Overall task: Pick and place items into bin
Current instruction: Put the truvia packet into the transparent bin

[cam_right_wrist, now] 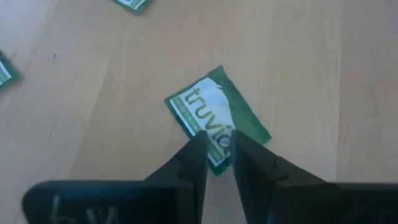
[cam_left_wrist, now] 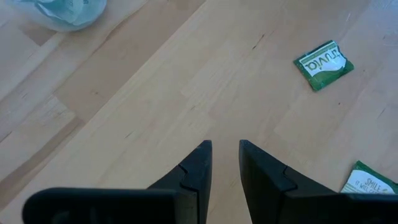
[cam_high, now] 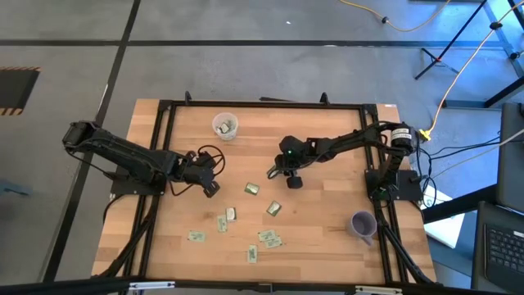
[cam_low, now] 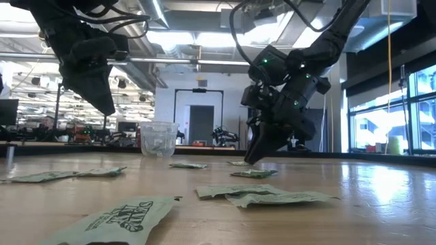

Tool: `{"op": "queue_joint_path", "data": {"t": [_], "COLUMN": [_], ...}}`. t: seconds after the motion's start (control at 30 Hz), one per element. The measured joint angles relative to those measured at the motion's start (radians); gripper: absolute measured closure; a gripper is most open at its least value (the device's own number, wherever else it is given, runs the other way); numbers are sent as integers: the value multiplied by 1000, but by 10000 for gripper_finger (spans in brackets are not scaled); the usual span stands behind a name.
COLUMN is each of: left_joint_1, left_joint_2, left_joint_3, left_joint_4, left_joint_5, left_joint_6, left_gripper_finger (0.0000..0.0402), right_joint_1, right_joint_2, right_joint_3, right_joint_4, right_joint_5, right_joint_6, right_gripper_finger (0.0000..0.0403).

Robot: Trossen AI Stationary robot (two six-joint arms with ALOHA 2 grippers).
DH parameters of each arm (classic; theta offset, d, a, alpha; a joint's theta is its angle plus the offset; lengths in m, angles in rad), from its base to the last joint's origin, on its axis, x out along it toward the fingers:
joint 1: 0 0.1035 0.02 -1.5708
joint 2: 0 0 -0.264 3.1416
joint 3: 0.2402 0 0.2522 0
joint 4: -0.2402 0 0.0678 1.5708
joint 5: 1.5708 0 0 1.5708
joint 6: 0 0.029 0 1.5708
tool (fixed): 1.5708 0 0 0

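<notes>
Packet (cam_right_wrist: 214, 121), green and white, lies flat on the table (cam_high: 327, 221) near the clear cup (cam_high: 225, 125), one edge between the fingers of the right gripper (cam_right_wrist: 217, 144). Beyond it, on the cup's other side, the left gripper (cam_left_wrist: 225, 149) hangs slightly parted, empty.

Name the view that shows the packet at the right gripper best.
Right wrist view: the packet lies mid-picture at the right gripper, its print readable. The high view shows only a speck; in the low view it lies at the fingertips.
</notes>
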Motion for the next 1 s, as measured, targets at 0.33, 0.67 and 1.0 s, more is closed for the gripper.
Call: {"op": "queue_joint_path", "data": {"t": [0.33, 0.67, 1.0], "left_joint_1": [0, 0, 0], "left_joint_2": [0, 0, 0], "left_joint_3": [0, 0, 0], "left_joint_4": [0, 0, 0], "left_joint_5": [0, 28, 71], "left_joint_6": [0, 0, 0], "left_gripper_finger": [327, 327, 327], "right_joint_1": [-1, -2, -46], "right_joint_2": [1, 12, 8], "right_joint_3": [-1, 108, 451], "right_joint_4": [0, -118, -143], "right_joint_5": [7, 16, 9], "right_joint_6": [-1, -5, -27], "right_gripper_finger": [384, 392, 392]}}
